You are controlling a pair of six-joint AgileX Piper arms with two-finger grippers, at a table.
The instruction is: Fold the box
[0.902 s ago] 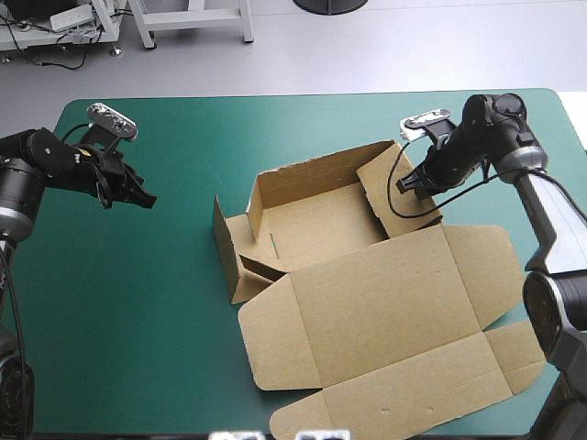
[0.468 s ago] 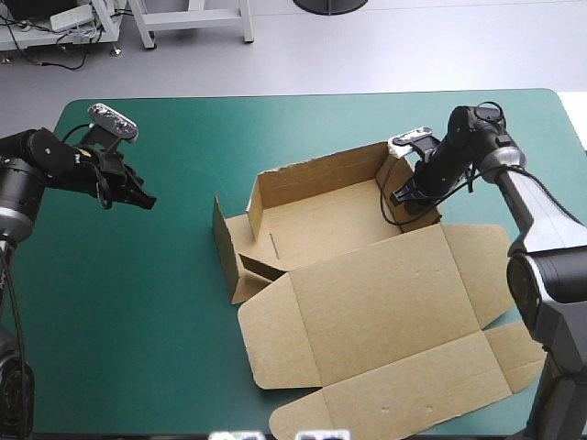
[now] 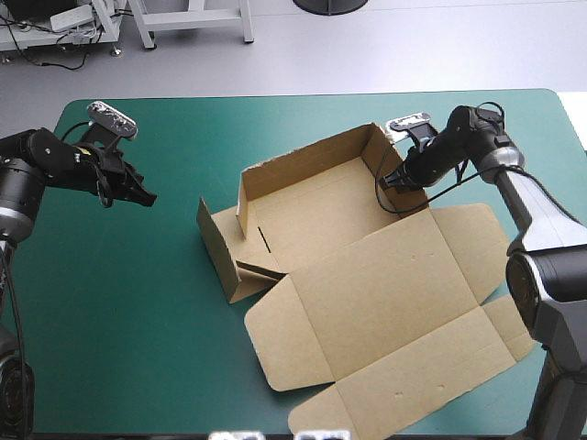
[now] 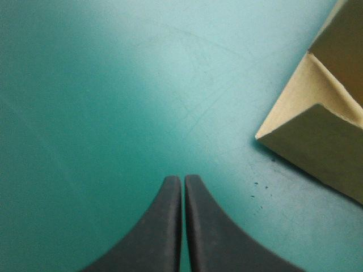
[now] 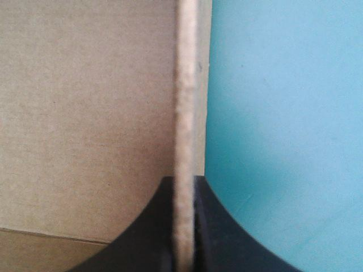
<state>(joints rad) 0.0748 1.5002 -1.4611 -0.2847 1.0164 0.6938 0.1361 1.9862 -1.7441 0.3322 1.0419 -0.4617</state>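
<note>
Teal-green table cover (image 3: 119, 312) carries the brown cut-board box (image 3: 312, 215) near its middle, with the tray walls partly raised and the lid panel (image 3: 385, 293) flat toward the near edge. The right gripper (image 3: 396, 180) pinches the upright right end wall (image 5: 186, 102) between its black fingers. A firm pinch and a slow, even swing along the crease should stop the wall buckling. The left gripper (image 3: 145, 197), fingers pressed together and empty, hovers well apart from the box.

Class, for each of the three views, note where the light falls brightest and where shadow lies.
High view: even light, only faint shadow at the box's raised walls. Left wrist view: a pale glare patch on the teal-green cover ahead of the left gripper; the box corner's near face is shaded. Right wrist view: the box's cut edge shows palest, held in the right gripper.
</note>
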